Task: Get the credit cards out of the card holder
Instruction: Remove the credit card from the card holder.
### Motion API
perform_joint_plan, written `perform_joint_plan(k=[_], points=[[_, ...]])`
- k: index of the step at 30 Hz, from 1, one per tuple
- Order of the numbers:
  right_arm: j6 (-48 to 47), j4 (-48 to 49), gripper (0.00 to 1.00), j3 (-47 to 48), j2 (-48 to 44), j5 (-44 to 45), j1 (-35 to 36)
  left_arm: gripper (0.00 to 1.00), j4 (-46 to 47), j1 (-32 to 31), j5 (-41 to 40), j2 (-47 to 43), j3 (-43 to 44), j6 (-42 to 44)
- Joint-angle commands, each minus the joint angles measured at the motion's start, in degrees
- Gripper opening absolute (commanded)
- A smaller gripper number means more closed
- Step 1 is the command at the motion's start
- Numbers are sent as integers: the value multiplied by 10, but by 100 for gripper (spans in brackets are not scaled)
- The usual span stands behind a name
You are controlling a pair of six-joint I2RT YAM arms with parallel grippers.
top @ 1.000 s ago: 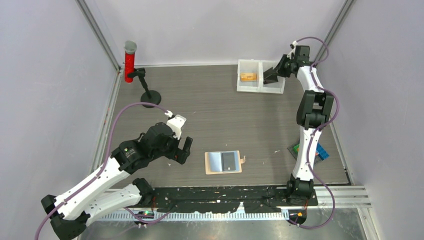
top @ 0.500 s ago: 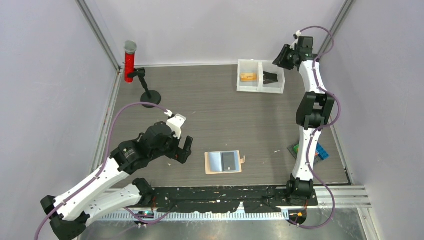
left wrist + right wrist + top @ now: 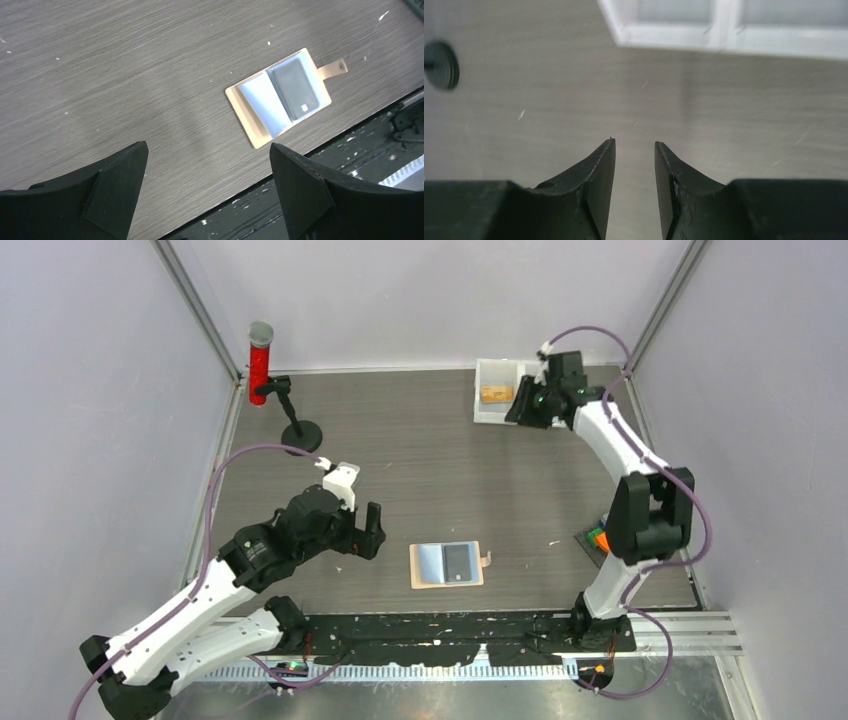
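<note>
Grey wood-grain table point(image 3: 440, 470). Left gripper point(image 3: 362, 538) spread wide, empty, hovering near the card holder point(image 3: 446, 565), on its left, not touching. Right gripper point(image 3: 522, 408) well away at back by white bin point(image 3: 480, 390), narrow gap, empty. Holder lies open flat near front edge, dark credit card point(image 3: 458, 562) in right pocket.

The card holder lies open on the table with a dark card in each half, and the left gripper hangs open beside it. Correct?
Only one half of the card holder holds a credit card, the half by the snap tab; the other is bare grey-blue pocket, as the left wrist view shows. It does lie open, the left gripper open beside it.
</note>
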Motion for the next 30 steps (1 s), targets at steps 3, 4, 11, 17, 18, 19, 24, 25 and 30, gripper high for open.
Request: perform_joint_plan(k=[3, 4, 11, 17, 18, 19, 24, 25, 30], points=[[19, 71, 40, -228, -174, 46, 84, 92, 96, 2, 26, -30, -69, -93], [23, 76, 40, -250, -209, 49, 102, 91, 105, 2, 40, -30, -77, -100], [65, 99, 40, -425, -363, 58, 214, 89, 201, 2, 95, -49, -157, -191], [109, 114, 40, -512, -455, 86, 288, 87, 241, 2, 136, -15, -184, -227], [113, 114, 40, -522, -467, 91, 298, 86, 236, 2, 138, 1, -175, -226], [119, 114, 40, -525, -472, 94, 316, 86, 232, 2, 141, 18, -165, -223], [145, 116, 40, -552, -508, 120, 368, 82, 281, 2, 175, 83, -138, -215], [147, 120, 40, -557, -512, 120, 371, 81, 305, 2, 181, 93, -137, -217], [158, 134, 41, -571, -527, 124, 382, 78, 360, 2, 173, 145, -134, -222]])
